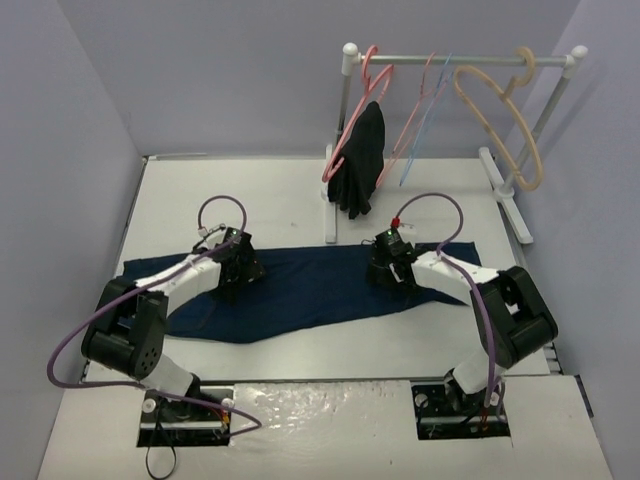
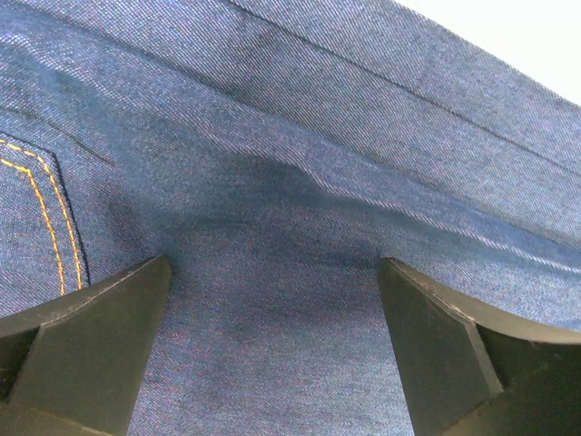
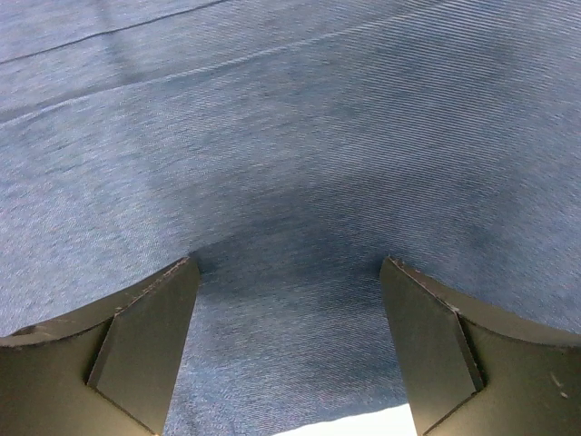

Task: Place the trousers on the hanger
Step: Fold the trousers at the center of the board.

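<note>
White worktop (image 1: pixel 250 190), one pair of trousers (image 1: pixel 310 285) flat; your left fingers (image 2: pixel 91 350) and right fingers (image 3: pixel 136 350) rest wide open on denim, holding nothing; one blue hanger (image 1: pixel 412 160) beyond them.

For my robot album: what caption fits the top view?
Two arms, jaws open, over jeans spread on a table.

light: bright, even | shadow: soft patch on trousers (image 2: pixel 272 204) | focus: sharp

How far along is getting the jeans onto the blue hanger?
Nothing done: the jeans lie flat on the table, the light-blue hanger hangs bare on the rack. In hand: left gripper and right gripper sit open over the denim. Remaining: grasp, lift, drape over the hanger.
</note>
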Controlling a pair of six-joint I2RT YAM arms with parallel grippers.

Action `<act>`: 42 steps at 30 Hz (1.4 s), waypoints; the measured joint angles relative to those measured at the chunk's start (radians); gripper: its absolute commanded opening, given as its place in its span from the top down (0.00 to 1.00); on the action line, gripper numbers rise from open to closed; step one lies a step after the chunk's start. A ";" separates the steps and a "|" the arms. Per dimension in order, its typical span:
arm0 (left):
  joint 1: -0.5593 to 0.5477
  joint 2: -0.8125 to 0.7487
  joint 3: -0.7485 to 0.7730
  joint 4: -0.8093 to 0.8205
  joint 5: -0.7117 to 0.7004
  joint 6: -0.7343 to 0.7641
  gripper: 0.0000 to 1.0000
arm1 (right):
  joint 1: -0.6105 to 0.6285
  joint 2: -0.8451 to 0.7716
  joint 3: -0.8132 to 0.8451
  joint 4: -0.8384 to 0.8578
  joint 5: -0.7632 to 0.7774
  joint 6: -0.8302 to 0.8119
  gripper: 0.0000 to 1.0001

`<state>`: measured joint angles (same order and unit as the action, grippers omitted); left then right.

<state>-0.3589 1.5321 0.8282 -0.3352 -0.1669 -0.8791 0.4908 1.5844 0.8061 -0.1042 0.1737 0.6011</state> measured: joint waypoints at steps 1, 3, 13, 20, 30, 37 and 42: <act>-0.023 -0.003 -0.003 0.004 -0.010 -0.024 0.03 | -0.016 -0.010 -0.007 -0.018 0.008 0.002 0.21; -0.066 -0.009 -0.007 0.009 -0.016 -0.068 0.03 | -0.041 -0.039 -0.024 -0.072 0.026 0.006 0.21; 0.034 -0.138 0.104 -0.232 -0.010 -0.050 0.03 | -0.061 -0.201 0.019 -0.216 0.078 -0.060 0.21; 0.287 -0.108 0.278 -0.333 -0.016 0.057 0.03 | -0.026 -0.299 0.106 -0.223 0.035 -0.155 0.19; 0.496 0.187 0.448 -0.519 0.038 0.100 0.04 | 0.038 -0.318 0.127 -0.230 -0.027 -0.251 0.18; 0.517 0.330 0.611 -0.594 0.049 0.109 0.13 | 0.054 -0.327 0.083 -0.218 -0.064 -0.280 0.18; 0.517 0.373 0.637 -0.607 0.059 0.107 0.18 | 0.054 -0.344 0.049 -0.214 -0.094 -0.289 0.18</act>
<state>0.1585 1.9047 1.4651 -0.9427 -0.1078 -0.7723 0.5449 1.2408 0.8548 -0.3184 0.0801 0.3119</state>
